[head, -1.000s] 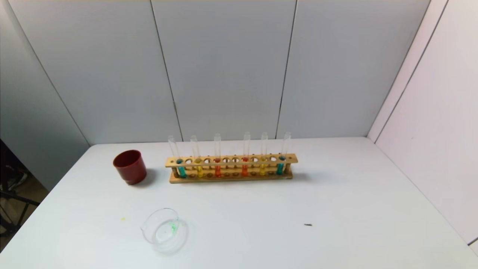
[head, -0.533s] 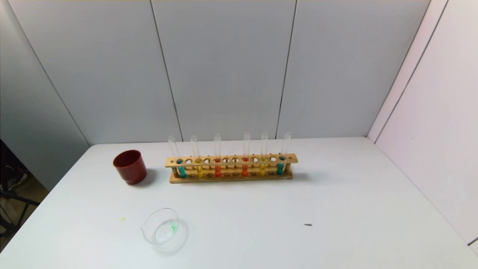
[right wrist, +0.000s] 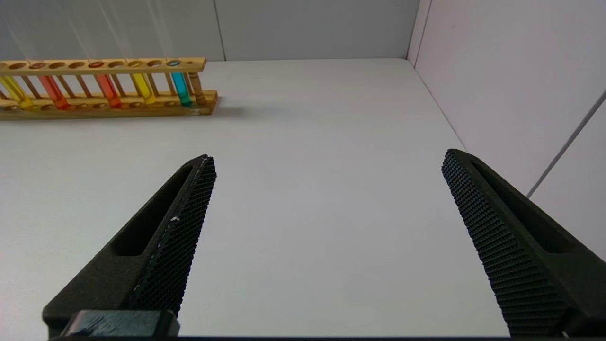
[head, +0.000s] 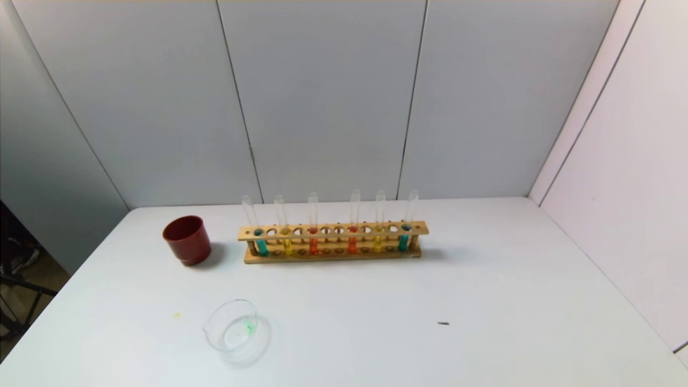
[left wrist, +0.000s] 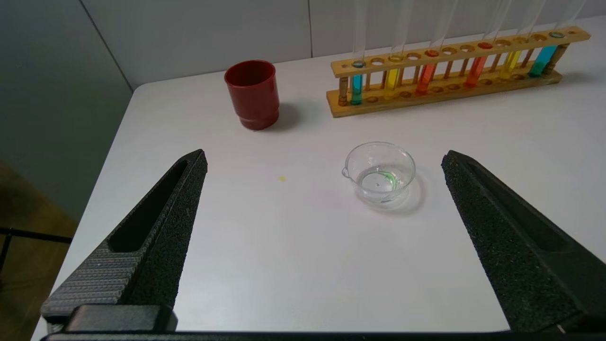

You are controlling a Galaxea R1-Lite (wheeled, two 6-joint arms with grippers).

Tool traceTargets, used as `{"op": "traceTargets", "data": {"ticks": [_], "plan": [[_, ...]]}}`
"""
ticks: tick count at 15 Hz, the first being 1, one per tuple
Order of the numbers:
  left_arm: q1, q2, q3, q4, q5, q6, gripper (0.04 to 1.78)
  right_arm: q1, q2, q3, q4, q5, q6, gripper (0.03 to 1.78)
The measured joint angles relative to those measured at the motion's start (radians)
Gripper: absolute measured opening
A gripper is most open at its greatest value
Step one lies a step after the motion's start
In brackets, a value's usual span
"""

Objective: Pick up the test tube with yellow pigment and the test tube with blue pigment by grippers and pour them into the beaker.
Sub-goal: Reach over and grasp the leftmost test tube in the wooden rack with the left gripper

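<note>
The dark red cup [head: 186,239] stands at the far left of the white table [head: 484,301]. Nearer the front, the beaker [head: 236,330] sits upright with a green smear inside. Right of the cup, the wooden rack [head: 333,240] holds 6 upright tubes: the test tube with blue pigment [head: 260,242] at its left end, the test tube with yellow pigment [head: 286,242] just beside it, then 2 orange-red tubes, another yellow, another blue. The left gripper [left wrist: 324,158] hangs above the table facing the beaker, jaws spread wide, empty. The right gripper [right wrist: 326,158] hangs over bare table right of the rack, jaws also wide apart, empty.
</note>
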Motion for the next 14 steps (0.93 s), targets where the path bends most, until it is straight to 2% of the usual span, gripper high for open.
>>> {"op": "traceTargets", "data": {"ticks": [3,8,14], "plan": [[-0.001,0.117,-0.072,-0.042,-0.030,0.000,1.75,0.000,0.000,0.000,0.000,0.000,0.000,1.74],[-0.004,0.384,-0.164,-0.206,-0.073,-0.003,1.75,0.000,0.000,0.000,0.000,0.000,0.000,1.74],[-0.084,0.734,-0.218,-0.446,-0.089,-0.016,1.75,0.000,0.000,0.000,0.000,0.000,0.000,1.74]]}}
